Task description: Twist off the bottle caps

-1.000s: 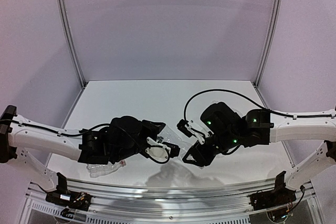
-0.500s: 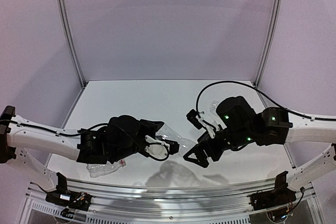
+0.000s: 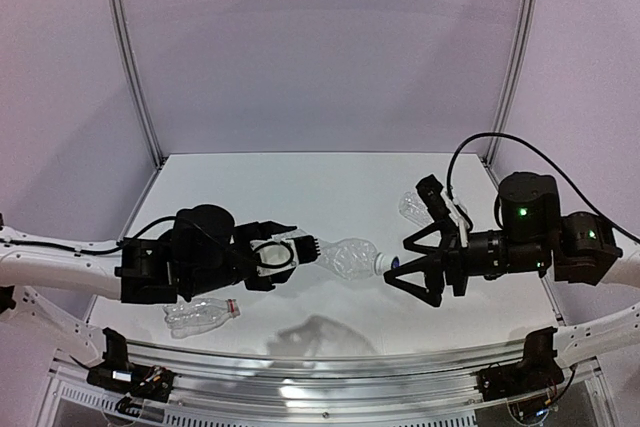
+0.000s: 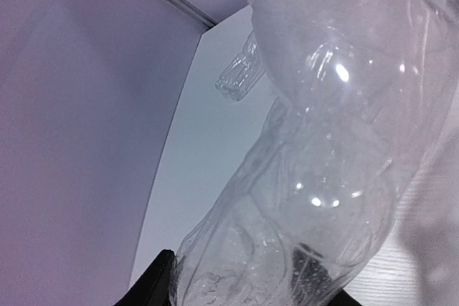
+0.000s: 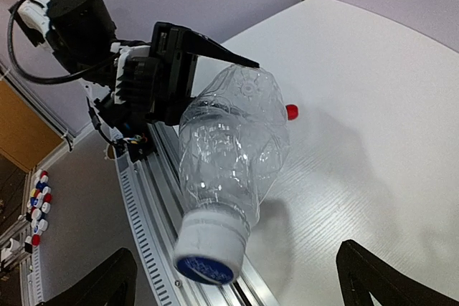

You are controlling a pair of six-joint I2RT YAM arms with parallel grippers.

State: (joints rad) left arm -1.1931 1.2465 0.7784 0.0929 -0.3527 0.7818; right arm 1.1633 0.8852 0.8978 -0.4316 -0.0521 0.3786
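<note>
right pincer point(image 3: 397, 261): jaws spread wide and holding nothing. it is level with the cap, one finger on each side, neither seeming to touch it.
left pincer point(image 3: 292, 251): closed on the base end of the clear bottle point(image 3: 345, 255). it holds the bottle up off the table point(image 3: 300, 187), lying level, neck aimed at the right arm.
cap point(image 5: 209, 249): white with a blue face, on the neck of the clear bottle, in the gap between the open right fingers. it looks seated on the thread.
risk, bottle spins: the left hold is on thin, crumpled plastic. a twist at the cap may turn the whole bottle in that grip and leave the thread tight.
risk, bad close: if the right pincer shuts too far back, it will squeeze the neck or shoulder instead of the cap. too near the tip, and the cap may pop out of the fingers.
risk, bending: a push along the bottle could buckle its soft wall or lever it out of the left pincer.
risk, loose cap: a freed cap let go here would drop to the table and could roll away.
second bottle point(image 3: 200, 315): lies on the table beside the left arm, with red at its mouth end. cap or ring cannot be told.
third bottle point(image 3: 410, 205): on the table just behind the right pincer, so a wide wrist swing could knock it.
</note>
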